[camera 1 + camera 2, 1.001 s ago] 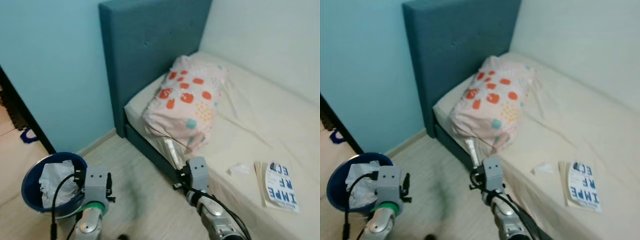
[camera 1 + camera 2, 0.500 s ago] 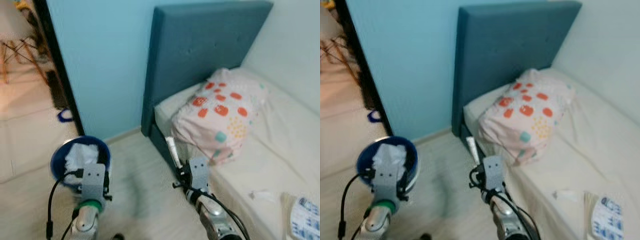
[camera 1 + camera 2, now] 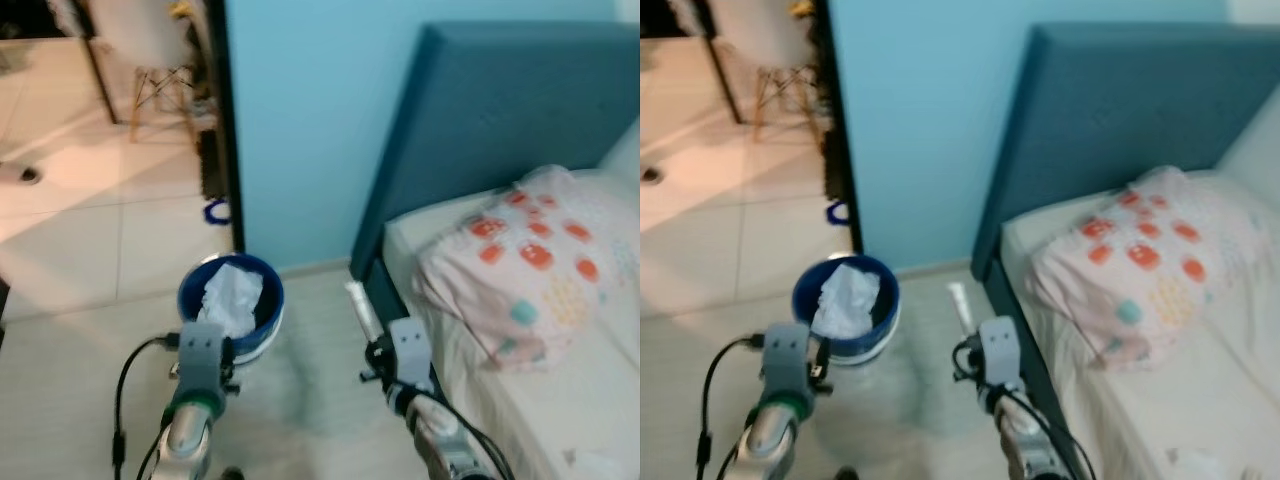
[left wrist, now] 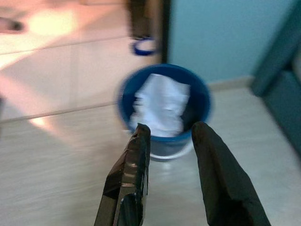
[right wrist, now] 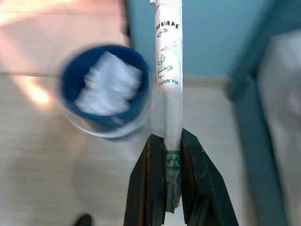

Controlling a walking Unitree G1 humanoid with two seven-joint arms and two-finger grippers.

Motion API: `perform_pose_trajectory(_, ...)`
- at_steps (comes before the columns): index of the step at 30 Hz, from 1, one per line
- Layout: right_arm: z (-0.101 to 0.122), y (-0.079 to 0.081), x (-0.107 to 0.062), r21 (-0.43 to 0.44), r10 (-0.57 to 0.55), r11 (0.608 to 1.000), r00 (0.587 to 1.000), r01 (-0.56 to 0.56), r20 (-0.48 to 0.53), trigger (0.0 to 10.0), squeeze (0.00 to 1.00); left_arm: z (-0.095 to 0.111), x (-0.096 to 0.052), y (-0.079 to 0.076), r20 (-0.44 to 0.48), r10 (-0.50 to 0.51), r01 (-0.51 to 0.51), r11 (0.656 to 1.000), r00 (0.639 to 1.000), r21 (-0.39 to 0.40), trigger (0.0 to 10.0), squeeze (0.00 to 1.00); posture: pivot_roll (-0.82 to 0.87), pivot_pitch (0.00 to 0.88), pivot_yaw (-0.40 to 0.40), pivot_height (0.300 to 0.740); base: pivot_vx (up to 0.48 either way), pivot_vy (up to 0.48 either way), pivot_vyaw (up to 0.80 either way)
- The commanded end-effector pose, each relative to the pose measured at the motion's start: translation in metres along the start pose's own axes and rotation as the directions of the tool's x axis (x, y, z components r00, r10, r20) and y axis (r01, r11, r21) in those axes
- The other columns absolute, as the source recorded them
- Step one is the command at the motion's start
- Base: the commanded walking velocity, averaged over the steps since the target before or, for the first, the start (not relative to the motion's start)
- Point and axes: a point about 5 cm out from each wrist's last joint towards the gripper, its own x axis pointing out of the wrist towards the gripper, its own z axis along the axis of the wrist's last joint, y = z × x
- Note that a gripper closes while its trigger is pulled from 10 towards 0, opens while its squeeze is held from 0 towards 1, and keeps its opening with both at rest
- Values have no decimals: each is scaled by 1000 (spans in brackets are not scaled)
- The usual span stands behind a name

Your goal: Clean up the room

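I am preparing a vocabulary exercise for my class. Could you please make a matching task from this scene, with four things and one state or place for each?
Things:
1. blue bin
2. white tube
3. spotted pillow
4. left hand

States or places:
a. lying on the bed
b. open, holding nothing
c. clamped in the right hand
d. standing on the floor, paper inside

Pairs: 1-d, 2-c, 3-a, 4-b

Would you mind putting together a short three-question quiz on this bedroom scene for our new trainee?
1. True or false: the right gripper is empty.
2. What lies inside the blue bin?
A. a book
B. crumpled white paper
C. a pillow
3. Fill in: the spotted pillow lies on the ____.

Key:
1. False; it holds a white tube with green print.
2. B.
3. Bed, against the teal headboard. The left gripper is open, holding nothing.
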Motion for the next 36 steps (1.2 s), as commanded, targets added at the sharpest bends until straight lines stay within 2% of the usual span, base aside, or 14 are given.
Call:
perform_pose_trajectory(1,-16,-4,-9,5,-15,1000,998,16,-59,10000,0,-6,-5,-2,-15,-4,4,1000,1000,-16,10000,0,38,38,-47,740,0,0,800)
perform_pose_trajectory(10,-16,-3,-9,8,-12,1000,998,12,-54,10000,0,-6,-4,-3,-19,-9,9,1000,1000,-18,10000,0,36,33,-47,740,0,0,800)
perform_pose_trajectory(13,-15,-5,-8,64,-38,997,998,40,-40,10000,0,-6,-3,-3,-25,-12,12,1000,1000,-23,10000,0,35,40,-49,740,0,0,0)
perform_pose_trajectory(19,-13,-6,-7,54,-37,998,999,39,-40,10000,0,-6,-1,-1,-34,-5,4,1000,999,-27,10000,0,34,44,-50,740,0,0,0)
perform_pose_trajectory(36,-14,-5,-8,63,-38,997,998,41,-42,10000,0,-3,-2,-1,-21,-22,21,999,1000,-41,10000,0,37,52,-51,740,324,0,0)
